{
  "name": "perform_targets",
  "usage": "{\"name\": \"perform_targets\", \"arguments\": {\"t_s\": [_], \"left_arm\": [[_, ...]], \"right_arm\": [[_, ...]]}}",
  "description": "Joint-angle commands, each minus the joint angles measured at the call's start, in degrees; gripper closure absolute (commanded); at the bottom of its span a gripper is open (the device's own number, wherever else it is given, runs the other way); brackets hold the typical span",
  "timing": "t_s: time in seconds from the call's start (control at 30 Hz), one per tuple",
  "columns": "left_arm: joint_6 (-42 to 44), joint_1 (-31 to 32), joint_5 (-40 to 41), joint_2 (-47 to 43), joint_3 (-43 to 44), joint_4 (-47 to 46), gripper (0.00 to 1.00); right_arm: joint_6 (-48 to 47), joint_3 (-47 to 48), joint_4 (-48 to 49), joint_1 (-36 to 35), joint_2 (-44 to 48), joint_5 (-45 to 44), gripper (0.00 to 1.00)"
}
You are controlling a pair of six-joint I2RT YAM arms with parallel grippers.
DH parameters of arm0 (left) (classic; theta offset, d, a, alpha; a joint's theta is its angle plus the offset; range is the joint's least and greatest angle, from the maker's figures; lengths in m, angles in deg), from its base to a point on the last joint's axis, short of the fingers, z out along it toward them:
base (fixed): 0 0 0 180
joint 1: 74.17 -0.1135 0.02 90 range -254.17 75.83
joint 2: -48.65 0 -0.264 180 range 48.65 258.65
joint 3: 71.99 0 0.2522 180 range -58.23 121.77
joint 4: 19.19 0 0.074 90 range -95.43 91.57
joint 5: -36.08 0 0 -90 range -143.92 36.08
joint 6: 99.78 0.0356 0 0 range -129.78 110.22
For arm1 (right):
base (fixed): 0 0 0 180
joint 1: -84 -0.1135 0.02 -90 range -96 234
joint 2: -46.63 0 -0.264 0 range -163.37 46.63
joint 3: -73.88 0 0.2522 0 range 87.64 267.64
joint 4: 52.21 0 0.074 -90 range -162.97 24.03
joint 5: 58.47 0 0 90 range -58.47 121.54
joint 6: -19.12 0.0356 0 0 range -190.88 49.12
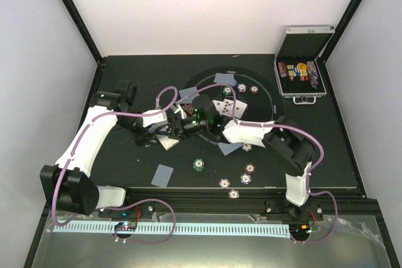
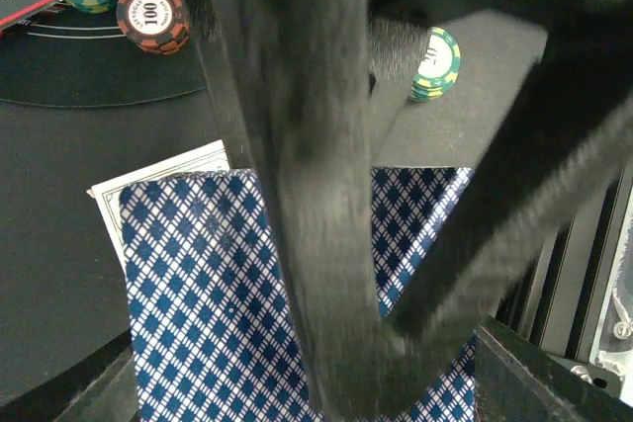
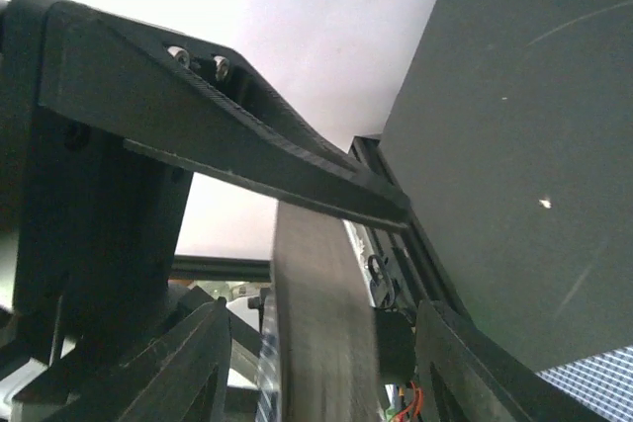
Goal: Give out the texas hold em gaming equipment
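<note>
Cards [image 1: 163,174] and chips [image 1: 198,164] lie partly dealt on the desk [image 1: 125,174]. My left gripper [image 1: 166,135] clamps the card deck [image 2: 198,284]. For the right gripper [image 1: 188,123] I cannot tell. Dealing remains.

Blue-lattice deck [image 2: 198,274] — slightly fanned; chips [image 2: 151,17] flat

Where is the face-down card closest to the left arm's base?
In the top view, the card lies flat on the near left of the table, with a green chip to its right.
</note>
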State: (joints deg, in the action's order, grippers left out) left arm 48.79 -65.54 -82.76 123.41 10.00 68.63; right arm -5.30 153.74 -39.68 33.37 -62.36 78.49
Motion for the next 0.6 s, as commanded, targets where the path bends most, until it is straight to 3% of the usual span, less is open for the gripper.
{"name": "perform_targets", "arguments": {"t_s": [0.0,0.23,0.57], "left_arm": [[2.21,-0.36,-2.95,-0.48,2.11,1.69,0.98],[3.19,-0.34,-3.51,-0.75,1.55,1.79,0.98],[4.00,-0.22,-4.60,-0.90,2.24,2.89,0.98]], "right_arm": [[0.23,3.62,1.42,-0.82,-3.07,3.15,0.47],[-9.64,7.75,-12.85,-0.30,-4.89,4.90,0.49],[-18.24,5.14,-23.55,3.37,-2.74,2.90,0.55]]}}
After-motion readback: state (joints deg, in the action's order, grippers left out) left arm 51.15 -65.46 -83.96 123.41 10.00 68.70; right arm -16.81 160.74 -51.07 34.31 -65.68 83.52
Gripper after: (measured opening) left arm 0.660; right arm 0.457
